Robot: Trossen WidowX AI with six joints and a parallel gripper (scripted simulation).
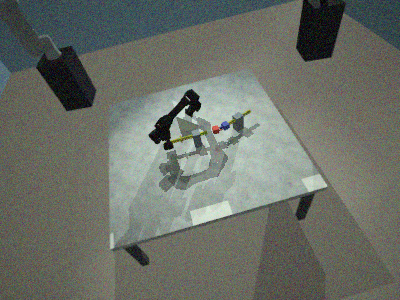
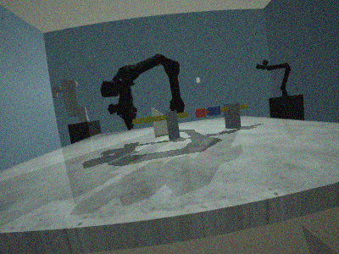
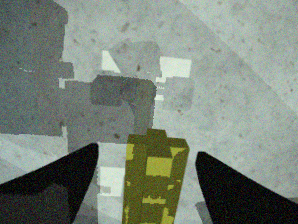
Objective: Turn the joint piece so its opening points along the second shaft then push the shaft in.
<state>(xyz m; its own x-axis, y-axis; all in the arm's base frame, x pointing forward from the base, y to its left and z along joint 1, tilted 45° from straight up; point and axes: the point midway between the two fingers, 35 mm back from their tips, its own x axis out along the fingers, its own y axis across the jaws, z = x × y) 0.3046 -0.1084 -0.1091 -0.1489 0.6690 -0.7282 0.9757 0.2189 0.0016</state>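
Observation:
The sliding yellow shaft (image 1: 180, 138) (image 2: 146, 120) (image 3: 159, 187) runs through its grey block (image 1: 198, 142) (image 2: 173, 129). Its inner end stops a short gap from a red piece (image 1: 216, 130) (image 2: 200, 113). A blue piece (image 1: 225, 125) (image 2: 213, 110) sits beside the red one, on the end of the fixed yellow shaft (image 1: 246, 113) (image 2: 243, 107), which the second grey block (image 1: 238, 123) (image 2: 232, 118) holds. The way the opening faces is too small to tell. My gripper (image 1: 168, 145) (image 2: 130, 124) (image 3: 148, 154) is open at the sliding shaft's outer end. The shaft end shows between the fingers, with gaps on both sides.
A pale wedge-shaped panel (image 2: 159, 127) stands behind the sliding shaft's block. My arm arches over from its base behind the shafts. The arm and shafts cast shadows on the table (image 1: 260, 175) (image 2: 254, 169). Black pedestals (image 1: 70, 82) (image 1: 320, 37) stand beyond the table.

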